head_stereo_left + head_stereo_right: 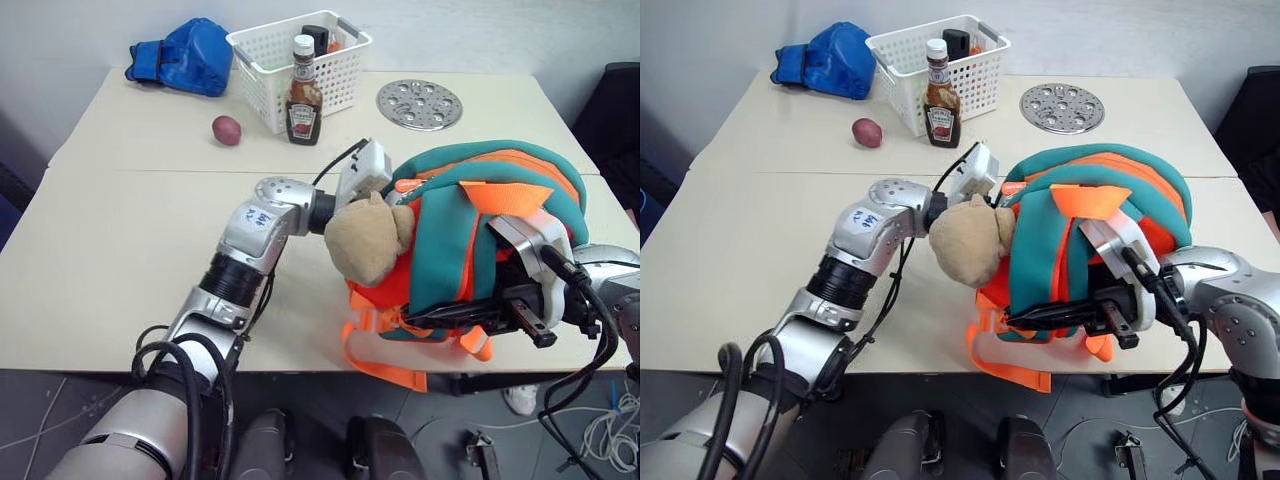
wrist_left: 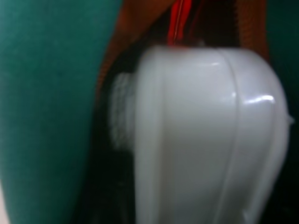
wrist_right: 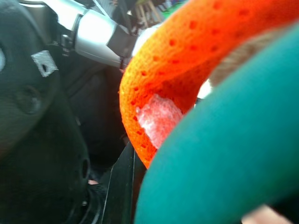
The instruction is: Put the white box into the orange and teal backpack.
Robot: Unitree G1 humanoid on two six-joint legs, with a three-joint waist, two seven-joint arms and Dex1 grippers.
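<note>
A: White, glossy rounded-corner box (image 2: pixel 205 135) sits nose-first in the dark mouth of the orange and teal fabric backpack (image 1: pixel 470 200) at the table's (image 1: pixel 110 270) near edge.

B: Left gripper's jaws are hidden behind the tan plush toy (image 1: pixel 365 238) — cannot tell. Right gripper (image 1: pixel 525 320) is clamped on a teal strap (mouth held open); best keep it taut, push straight.

A: Room lies leftward; basket (image 1: pixel 300 60) and ketchup bottle (image 1: pixel 304 92) stand close together.
</note>
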